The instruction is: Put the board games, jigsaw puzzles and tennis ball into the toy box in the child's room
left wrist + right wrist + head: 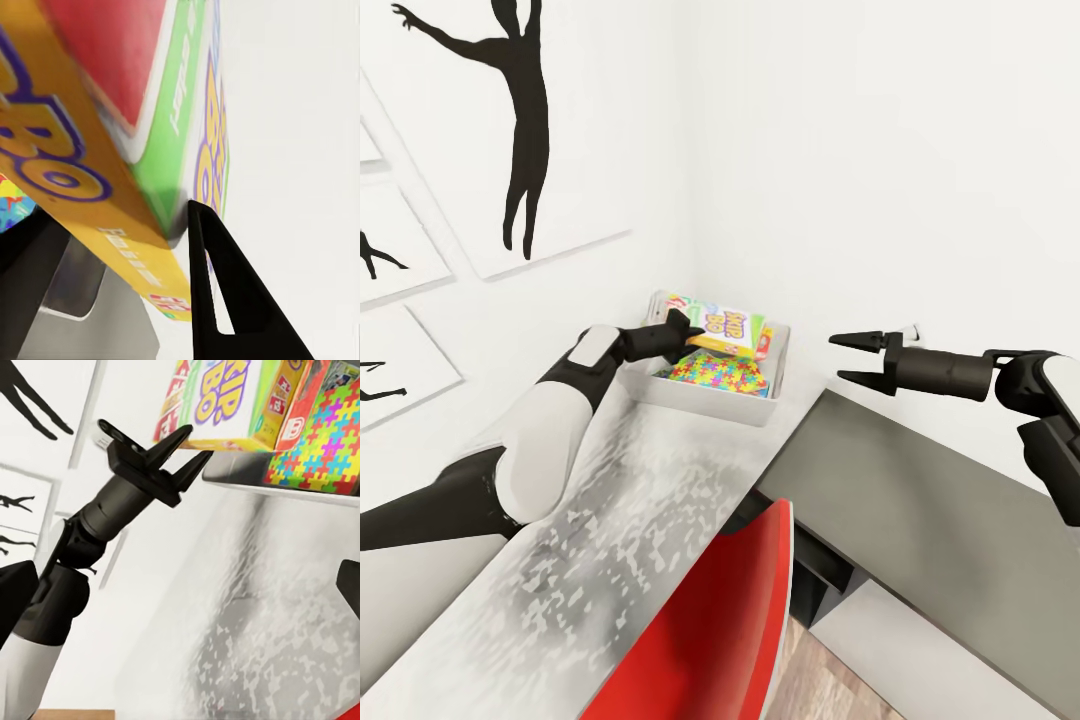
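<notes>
The pale grey toy box [700,405] [247,484] stands in the table's [610,500] far corner against the wall. A jigsaw puzzle [720,375] [322,442] lies in it, and a red board game [765,343] [300,412] stands on edge beside it. Tilted above the puzzle is a yellow board game [728,325] [67,150] [225,397]. My left gripper [688,337] [116,214] [199,444] is shut on its near end. To the right, my right gripper [838,358] hangs open over the dark corner section [880,470]. The tennis ball and the bed are out of view.
A red chair [710,620] backs against the table's front edge between my arms. White walls close in behind and left of the toy box, with black silhouette pictures [520,130] on the left wall. Another pale game box [672,300] leans at the toy box's back.
</notes>
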Controlling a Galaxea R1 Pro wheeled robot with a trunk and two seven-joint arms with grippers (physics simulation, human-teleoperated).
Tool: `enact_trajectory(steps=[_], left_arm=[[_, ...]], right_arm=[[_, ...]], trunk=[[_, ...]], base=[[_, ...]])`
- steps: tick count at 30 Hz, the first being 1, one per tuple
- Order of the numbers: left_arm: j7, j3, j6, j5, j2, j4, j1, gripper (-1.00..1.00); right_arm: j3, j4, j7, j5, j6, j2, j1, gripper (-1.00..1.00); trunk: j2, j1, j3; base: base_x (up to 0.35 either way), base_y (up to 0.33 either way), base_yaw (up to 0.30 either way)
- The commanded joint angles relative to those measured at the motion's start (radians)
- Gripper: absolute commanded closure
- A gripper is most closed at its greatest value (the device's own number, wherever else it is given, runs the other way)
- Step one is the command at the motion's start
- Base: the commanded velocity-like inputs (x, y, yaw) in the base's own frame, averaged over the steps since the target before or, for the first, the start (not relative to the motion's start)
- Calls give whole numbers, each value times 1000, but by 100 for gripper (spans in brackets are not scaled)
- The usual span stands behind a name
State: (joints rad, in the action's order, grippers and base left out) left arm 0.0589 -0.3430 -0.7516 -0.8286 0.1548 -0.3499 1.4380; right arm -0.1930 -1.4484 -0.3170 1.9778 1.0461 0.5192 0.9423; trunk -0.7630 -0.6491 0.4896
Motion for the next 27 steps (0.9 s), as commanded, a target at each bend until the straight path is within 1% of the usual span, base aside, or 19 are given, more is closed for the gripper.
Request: enact_trajectory(steps=[1,3,6,16,27], left_arm=[[4,-8,0,13,1,0,1,100],[4,-8,18,35,6,0,1,100],[4,-8,25,43,9,0,1,100],[4,-8,37,48,18,0,2,100],[4,-8,47,48,19,0,2,100]], right_arm=[[-1,-1,-10,10,0,1,1,-100],[-2,-3,-10,10,-1,1,1,-100],[-2,-3,-10,10,-1,1,1,-100],[0,-2,-10,9,-1,1,1,-100],[0,2,-10,8,-1,1,1,-100]], trunk=[[-1,0,1],[-1,0,1],[-1,0,1],[-1,0,1],[-1,0,1]], base=[[0,0,0],[0,0,0],[0,0,0],[0,0,0],[0,0,0]])
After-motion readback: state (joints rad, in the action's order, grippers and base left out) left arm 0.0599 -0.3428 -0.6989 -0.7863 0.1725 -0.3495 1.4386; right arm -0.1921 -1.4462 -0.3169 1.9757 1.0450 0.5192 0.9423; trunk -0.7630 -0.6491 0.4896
